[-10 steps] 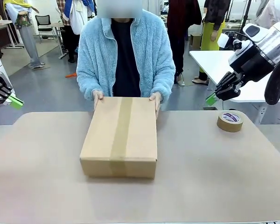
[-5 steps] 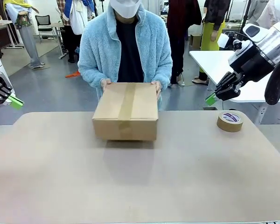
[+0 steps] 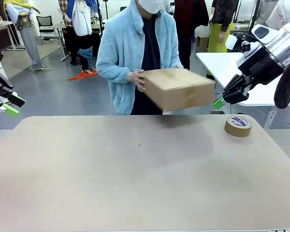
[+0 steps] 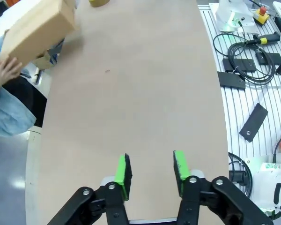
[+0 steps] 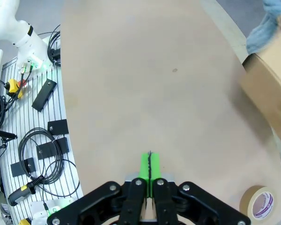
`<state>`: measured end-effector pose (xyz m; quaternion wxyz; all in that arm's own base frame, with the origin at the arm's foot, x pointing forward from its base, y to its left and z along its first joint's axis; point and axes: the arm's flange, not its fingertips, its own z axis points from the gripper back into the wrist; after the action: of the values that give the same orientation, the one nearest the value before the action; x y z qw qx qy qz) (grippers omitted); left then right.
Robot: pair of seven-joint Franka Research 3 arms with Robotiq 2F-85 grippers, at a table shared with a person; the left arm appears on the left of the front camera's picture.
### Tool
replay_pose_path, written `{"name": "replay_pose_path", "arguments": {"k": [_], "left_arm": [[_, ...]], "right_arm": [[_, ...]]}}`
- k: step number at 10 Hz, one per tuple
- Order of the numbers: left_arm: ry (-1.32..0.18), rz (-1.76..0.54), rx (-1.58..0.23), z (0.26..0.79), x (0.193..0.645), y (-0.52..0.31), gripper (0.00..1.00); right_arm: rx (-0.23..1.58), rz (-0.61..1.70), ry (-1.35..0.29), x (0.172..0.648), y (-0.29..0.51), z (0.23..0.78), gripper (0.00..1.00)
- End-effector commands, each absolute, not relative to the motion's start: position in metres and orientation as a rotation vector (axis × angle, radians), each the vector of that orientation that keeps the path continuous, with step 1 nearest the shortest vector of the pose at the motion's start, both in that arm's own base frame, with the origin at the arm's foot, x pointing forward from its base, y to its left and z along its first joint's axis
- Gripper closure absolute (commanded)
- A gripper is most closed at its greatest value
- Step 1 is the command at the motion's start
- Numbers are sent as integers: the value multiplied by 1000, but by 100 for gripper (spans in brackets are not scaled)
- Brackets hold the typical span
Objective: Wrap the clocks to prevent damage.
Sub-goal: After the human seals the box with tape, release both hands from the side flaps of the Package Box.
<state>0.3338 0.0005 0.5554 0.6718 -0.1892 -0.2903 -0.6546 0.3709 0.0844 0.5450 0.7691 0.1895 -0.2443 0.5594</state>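
Cardboard box [image 3: 180, 88] in person's hands [image 3: 137, 79]; tape roll [image 3: 238, 125] on table [image 3: 135, 179]

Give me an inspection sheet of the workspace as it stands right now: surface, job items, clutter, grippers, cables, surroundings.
Surface: tan table, bare apart from one small dark speck near the middle.
Job's things: sealed cardboard box held in the air by the person's hands over the far edge, tilted; roll of brown packing tape flat on the far right of the table. No clocks seen.
Clutter: nothing seen on the table.
Grippers: left gripper open, empty, above the near left edge; right gripper shut, empty, raised near the tape.
Cables: black cables and small black parts on the slotted base beside the table.
Surroundings: other people standing, a white table behind.
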Motion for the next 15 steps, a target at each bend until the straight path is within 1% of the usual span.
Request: {"name": "replay_pose_path", "arguments": {"k": [1,3,5,6,7,9,10,11,12,13,14,15], "left_arm": [[-660,-1457,-445,546,329,-6,0],[-651,-1463,-452,550,336,-6,0],[-657,-1455,-458,548,332,-7,0],[-665,-1464,-421,555,336,-6,0],[-642,-1478,-442,548,333,-3,0],[-642,-1478,-442,548,333,-3,0],[-645,-1479,-437,550,333,-3,0],[-670,-1474,-435,551,325,-3,0],[-667,-1474,-441,559,335,0,0],[-674,-1456,-445,560,334,2,0],[-687,-1428,-453,556,327,2,0],[-682,-1425,-455,559,333,4,0]], "right_arm": [[394,1214,-531,370,84,543,99],[394,1214,-531,370,84,543,99],[394,1214,-531,370,84,543,99],[394,1214,-531,370,84,543,99],[394,1214,-531,370,84,543,99],[411,1214,-530,371,84,545,99],[438,1258,-490,345,93,548,78],[447,1266,-462,328,95,547,40],[454,1243,-466,325,96,550,19],[444,1236,-464,317,93,548,0],[449,1234,-451,309,88,544,0],[455,1216,-455,311,86,543,0]]}}
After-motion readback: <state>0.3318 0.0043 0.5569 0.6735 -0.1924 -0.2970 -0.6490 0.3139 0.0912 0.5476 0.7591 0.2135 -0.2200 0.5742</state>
